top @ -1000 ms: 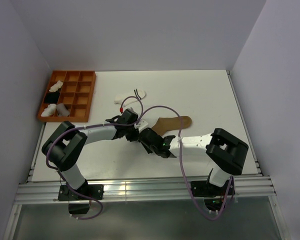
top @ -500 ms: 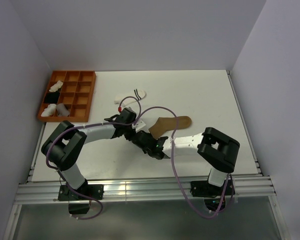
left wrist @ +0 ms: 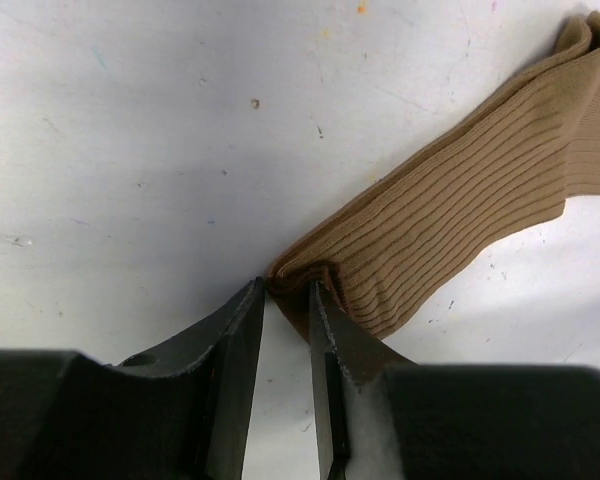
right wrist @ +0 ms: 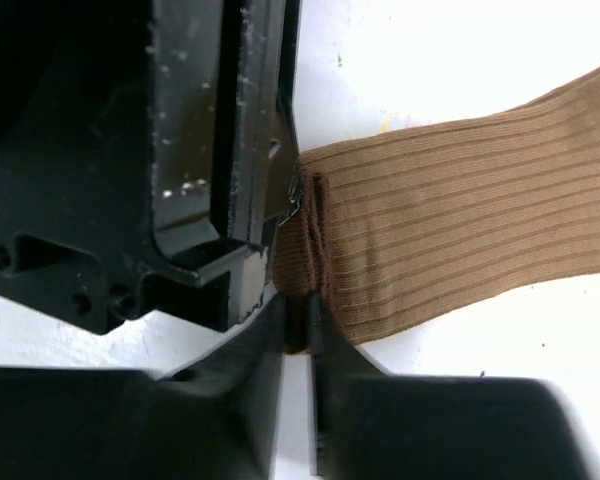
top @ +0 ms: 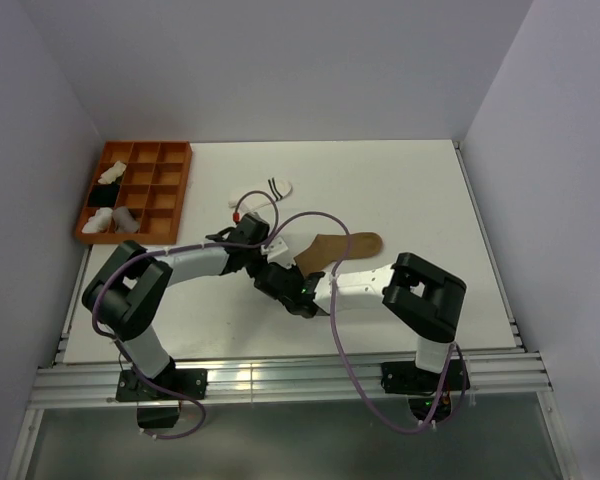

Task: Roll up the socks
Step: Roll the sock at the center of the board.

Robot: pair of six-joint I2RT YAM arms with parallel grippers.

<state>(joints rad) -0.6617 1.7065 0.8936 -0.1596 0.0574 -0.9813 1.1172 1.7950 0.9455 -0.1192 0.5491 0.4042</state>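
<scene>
The tan-brown sock (top: pixel 342 245) lies flat at mid-table, its left end folded over into a short roll. My left gripper (left wrist: pixel 285 290) is part open at that rolled end (left wrist: pixel 305 275) from one side. My right gripper (right wrist: pixel 298 305) is shut on the same roll (right wrist: pixel 305 240) from the near side, close against the left gripper's body (right wrist: pixel 210 150). In the top view the two grippers meet at the sock's left end, the left gripper (top: pixel 268 256) and the right gripper (top: pixel 288 278). The short white sock with dark stripes (top: pixel 277 187) lies further back.
An orange compartment tray (top: pixel 170 190) stands at the back left and holds white and black bundles (top: pixel 108 196). Purple cables (top: pixel 320 218) loop over the arms above the socks. The table's far right is bare white surface (top: pixel 430 200).
My right arm has swung left, bringing its gripper to the sock's rolled end beside the left gripper. The left gripper has shifted slightly. The sock's left end has bunched a little.
</scene>
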